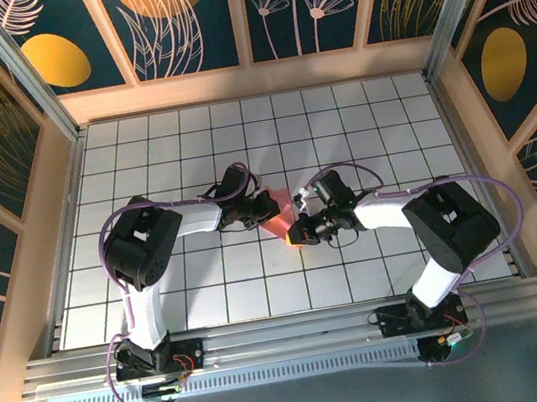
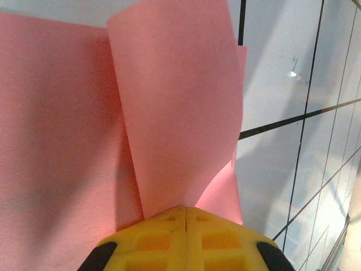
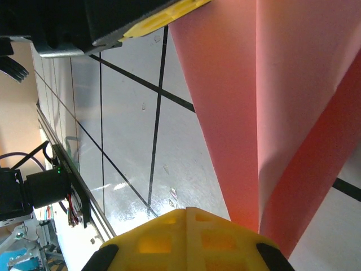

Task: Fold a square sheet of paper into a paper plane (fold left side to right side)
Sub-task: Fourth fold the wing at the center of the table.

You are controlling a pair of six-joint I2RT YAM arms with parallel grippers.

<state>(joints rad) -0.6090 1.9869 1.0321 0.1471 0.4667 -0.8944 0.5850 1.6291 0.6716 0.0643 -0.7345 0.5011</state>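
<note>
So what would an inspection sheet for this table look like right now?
Surface: white table with black grid lines, glossy.
Job's things: thin salmon-pink sheet of paper, partly folded, one flap raised, mid-table.
Clutter: nothing seen.
Grippers: left gripper shut, pinching the raised flap; right gripper shut beside the paper, grip unclear.
Cables: purple cables loop along both arms.
Surroundings: dark blue wall panels with golden plant patterns, wooden frame.

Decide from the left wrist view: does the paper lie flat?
No, one flap of the paper curls up from the left end effector.
</note>
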